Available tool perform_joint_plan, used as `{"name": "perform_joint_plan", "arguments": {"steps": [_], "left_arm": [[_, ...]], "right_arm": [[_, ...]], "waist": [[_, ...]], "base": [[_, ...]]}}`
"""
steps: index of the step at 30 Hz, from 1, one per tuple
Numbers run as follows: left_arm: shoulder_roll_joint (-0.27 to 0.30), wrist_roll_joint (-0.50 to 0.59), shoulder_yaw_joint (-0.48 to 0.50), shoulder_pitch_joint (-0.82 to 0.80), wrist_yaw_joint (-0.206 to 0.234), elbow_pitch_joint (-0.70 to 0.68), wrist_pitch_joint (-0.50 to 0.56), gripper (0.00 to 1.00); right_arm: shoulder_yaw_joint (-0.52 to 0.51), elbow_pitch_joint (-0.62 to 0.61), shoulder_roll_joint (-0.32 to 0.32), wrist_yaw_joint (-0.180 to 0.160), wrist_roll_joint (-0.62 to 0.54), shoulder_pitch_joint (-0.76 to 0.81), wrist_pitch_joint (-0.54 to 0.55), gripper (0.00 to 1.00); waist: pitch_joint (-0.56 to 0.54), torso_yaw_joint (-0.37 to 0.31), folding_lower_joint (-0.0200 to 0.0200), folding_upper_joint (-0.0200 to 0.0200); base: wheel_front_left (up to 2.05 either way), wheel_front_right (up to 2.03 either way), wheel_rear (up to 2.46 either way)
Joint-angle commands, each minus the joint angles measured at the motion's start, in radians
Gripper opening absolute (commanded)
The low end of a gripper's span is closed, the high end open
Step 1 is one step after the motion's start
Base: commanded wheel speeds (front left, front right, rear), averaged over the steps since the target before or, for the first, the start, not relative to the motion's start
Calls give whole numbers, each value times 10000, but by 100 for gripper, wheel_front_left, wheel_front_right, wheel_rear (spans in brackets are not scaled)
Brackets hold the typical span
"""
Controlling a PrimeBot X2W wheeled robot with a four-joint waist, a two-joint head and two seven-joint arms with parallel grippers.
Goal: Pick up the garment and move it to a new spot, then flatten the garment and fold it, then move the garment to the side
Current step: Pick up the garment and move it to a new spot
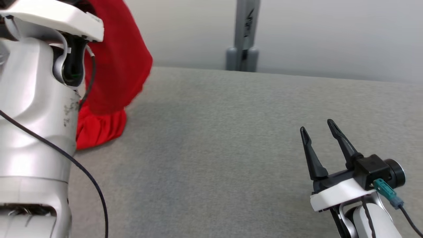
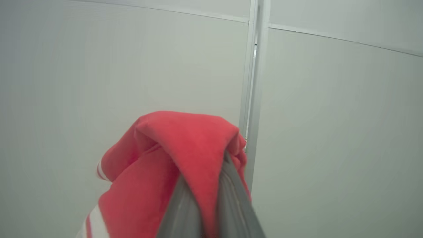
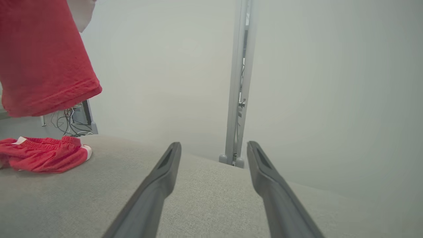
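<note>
The garment (image 1: 119, 59) is red cloth with white stripes. It hangs in the air at the far left, behind my raised left arm (image 1: 33, 99). In the left wrist view, my left gripper (image 2: 211, 178) is shut on a bunched fold of the garment (image 2: 185, 138), and the cloth drapes over its fingertips. The right wrist view shows the garment's hem (image 3: 43, 59) dangling above the table. My right gripper (image 1: 316, 125) hovers low over the table at the right, open and holding nothing, well away from the cloth; its fingers (image 3: 165, 172) stand spread.
A second red piece with an elastic waistband (image 3: 43, 155) lies on the grey fabric table (image 1: 231, 148) under the hanging cloth (image 1: 99, 129); whether they join is hidden. A grey post (image 1: 246, 33) stands behind the table's far edge. Cables (image 3: 72, 122) lie beyond the left corner.
</note>
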Motion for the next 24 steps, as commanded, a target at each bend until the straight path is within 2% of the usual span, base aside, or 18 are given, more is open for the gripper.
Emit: {"name": "perform_joint_plan", "arguments": {"steps": [1,6,13,20,24], "left_arm": [[72,-143,-16,213,-15,-274,-76,0],[-204,-199,-807,1081,-19,-1674,-158,0],[-401,28,-1937,1875,-16,-2237,-171,0],[-787,326,-3130,2275,-15,-1637,-29,0],[-921,641,-3872,2371,292,-503,20,0]], "right_arm": [[-47,55,-31,-2,-10,127,-43,100],[-439,-45,9,-2,-133,143,-41,100],[-608,-207,12,-2,56,39,-41,100],[-802,-264,18,-2,156,-207,-41,100],[-788,-321,20,0,354,-415,-41,100]], "waist": [[-334,-458,0,-1],[-446,-1270,0,-1],[-236,-2692,0,-1],[356,-4274,0,-1],[793,-5139,0,-1]], "base": [[0,0,0],[0,0,0],[0,0,0],[0,0,0],[0,0,0]]}}
